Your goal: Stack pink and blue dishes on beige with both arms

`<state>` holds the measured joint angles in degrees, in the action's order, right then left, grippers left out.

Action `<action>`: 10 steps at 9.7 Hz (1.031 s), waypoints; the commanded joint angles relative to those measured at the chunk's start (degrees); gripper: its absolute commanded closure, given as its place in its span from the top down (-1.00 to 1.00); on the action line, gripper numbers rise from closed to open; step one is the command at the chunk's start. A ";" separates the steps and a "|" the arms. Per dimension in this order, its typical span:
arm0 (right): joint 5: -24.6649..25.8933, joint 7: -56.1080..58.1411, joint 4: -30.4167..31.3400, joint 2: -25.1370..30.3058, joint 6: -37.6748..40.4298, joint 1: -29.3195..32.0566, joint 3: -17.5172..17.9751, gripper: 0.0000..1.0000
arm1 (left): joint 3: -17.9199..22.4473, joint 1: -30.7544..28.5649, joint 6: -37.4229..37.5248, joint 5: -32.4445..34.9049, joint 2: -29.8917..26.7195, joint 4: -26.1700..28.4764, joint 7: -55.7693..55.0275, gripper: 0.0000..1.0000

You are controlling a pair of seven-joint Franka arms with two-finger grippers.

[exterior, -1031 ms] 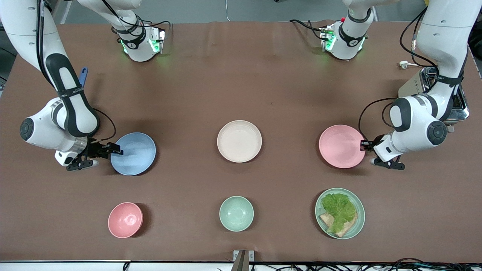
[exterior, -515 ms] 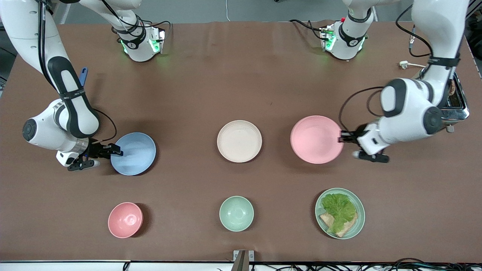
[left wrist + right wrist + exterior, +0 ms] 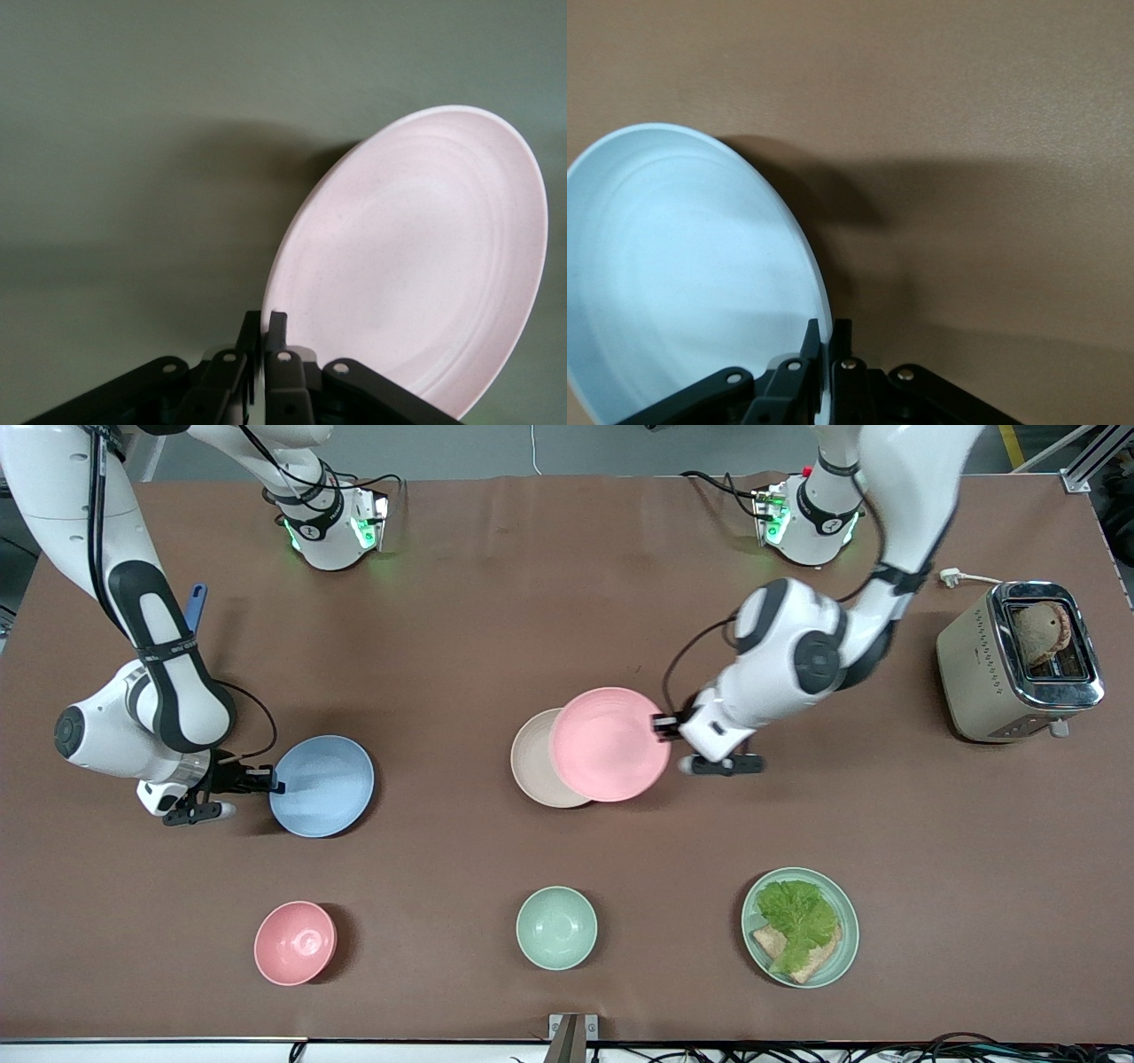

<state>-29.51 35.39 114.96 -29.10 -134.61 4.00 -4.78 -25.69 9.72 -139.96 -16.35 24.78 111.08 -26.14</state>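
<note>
The left gripper point(image 3: 265, 329) has its two black fingers point(image 3: 275, 326) pinched together on the rim of the pink plate point(image 3: 416, 257). The plate fans out from that grip, its ringed inner face turned toward the camera, and it throws a dark shadow on the plain surface point(image 3: 133, 115) underneath.

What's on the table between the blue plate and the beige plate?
Nothing: in the front view, bare brown tabletop separates the pale blue round plate from the cream-beige round plate.
</note>
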 commanded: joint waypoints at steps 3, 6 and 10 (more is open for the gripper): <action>-1.43 -0.14 -7.79 2.11 18.09 -0.39 -4.00 -0.99 | 0.64 3.02 -10.57 0.17 8.69 -0.34 -0.58 -0.99; -0.81 -10.65 -17.63 4.31 33.75 -0.83 -4.19 -0.99 | 1.17 4.16 -13.05 0.26 11.17 -0.34 -0.40 -0.98; -0.73 -28.15 -20.30 7.39 34.42 -8.64 -1.48 -0.99 | 1.70 5.04 -14.10 0.17 12.66 -0.78 -0.49 -0.85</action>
<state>-29.88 11.85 94.06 -22.82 -99.44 -2.69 -7.48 -25.11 13.80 -152.31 -16.34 35.03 111.00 -26.91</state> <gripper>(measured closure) 0.938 0.925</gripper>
